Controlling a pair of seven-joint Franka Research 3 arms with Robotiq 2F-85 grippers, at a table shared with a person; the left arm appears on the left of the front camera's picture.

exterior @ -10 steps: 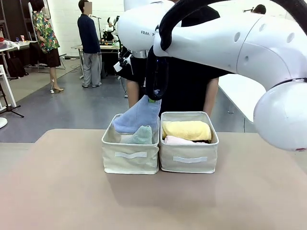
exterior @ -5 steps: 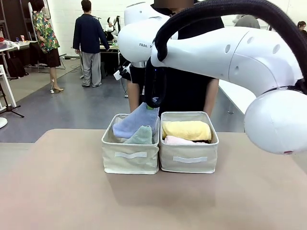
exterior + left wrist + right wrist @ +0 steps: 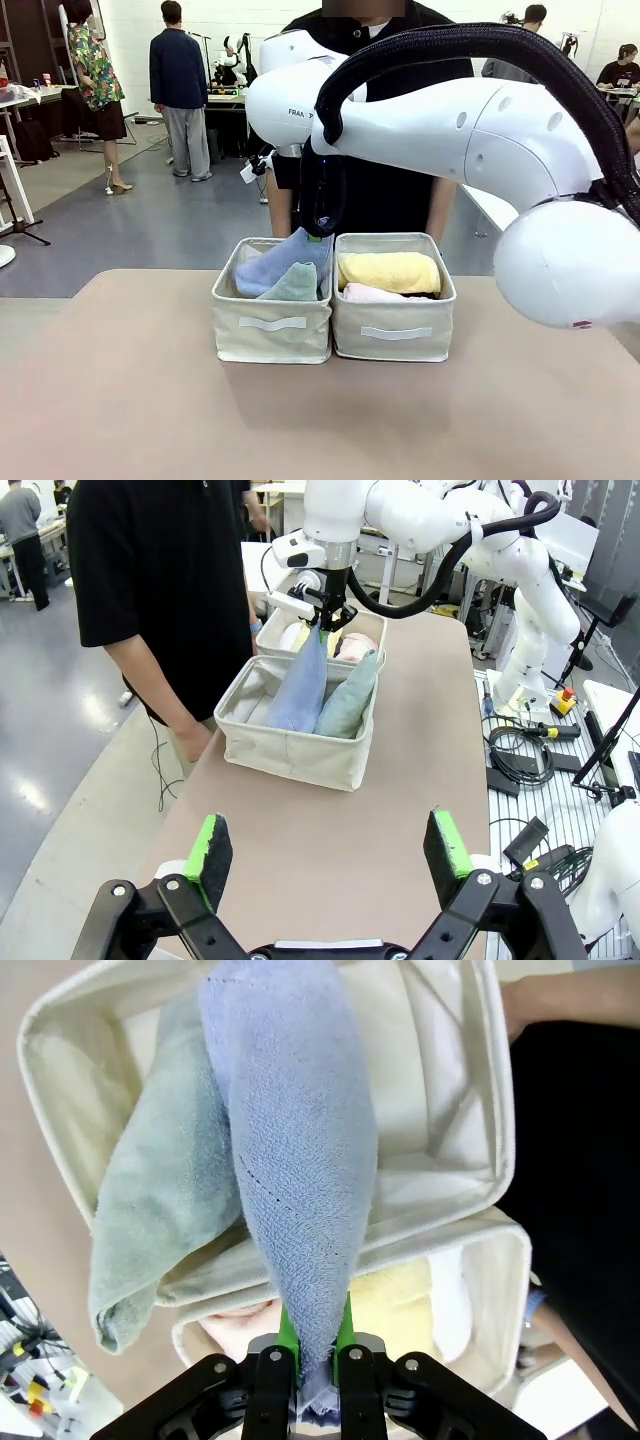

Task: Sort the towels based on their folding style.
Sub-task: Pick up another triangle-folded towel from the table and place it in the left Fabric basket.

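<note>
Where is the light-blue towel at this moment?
In the front view the light-blue towel leans inside the left bin, beside the green towel, its upper tip pinched in the right claw.

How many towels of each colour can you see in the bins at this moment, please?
Blue towel: 1
Green towel: 1
Yellow towel: 1
Pink towel: 1
Total: 4 in view; any others lower in the bins are hidden.
</note>
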